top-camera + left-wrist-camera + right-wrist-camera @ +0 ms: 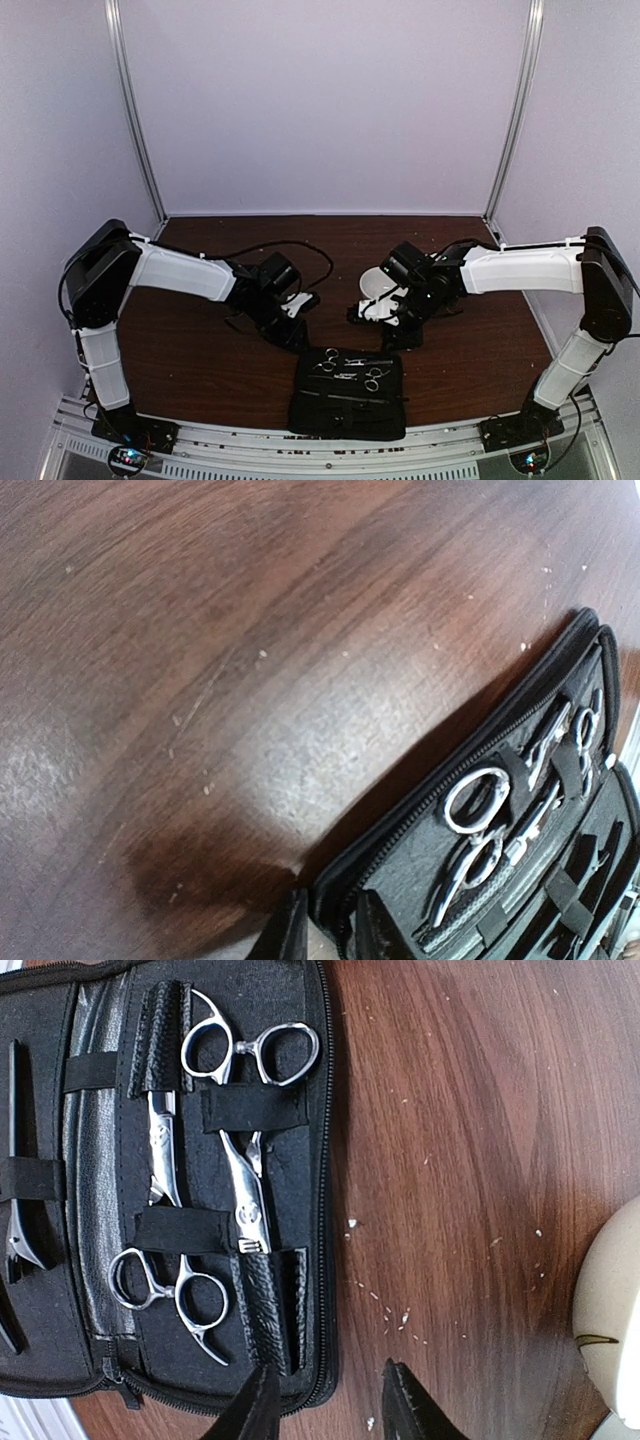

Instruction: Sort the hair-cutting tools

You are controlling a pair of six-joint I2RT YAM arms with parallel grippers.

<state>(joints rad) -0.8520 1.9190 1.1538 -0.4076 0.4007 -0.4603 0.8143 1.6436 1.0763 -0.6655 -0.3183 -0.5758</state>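
A flat black case (pixel 348 405) lies open at the near edge of the table. Two silver scissors (pixel 330 362) (pixel 375 378) sit strapped in its far half. In the right wrist view one pair (pixel 245 1190) has its rings up and the other (pixel 160 1150) has its rings down; thin dark tools (pixel 12 1090) lie strapped at the left. My left gripper (pixel 330 935) is narrowly closed astride the case's rim (pixel 345 880) at its far left corner. My right gripper (pixel 325 1405) is open, one finger over the case's corner and one over bare table.
A white bowl (pixel 378 285) stands behind the right gripper, and its edge shows in the right wrist view (pixel 610 1310). Black cables trail on the brown table (pixel 200 360) behind the left arm. Metal rails and walls bound the sides and back.
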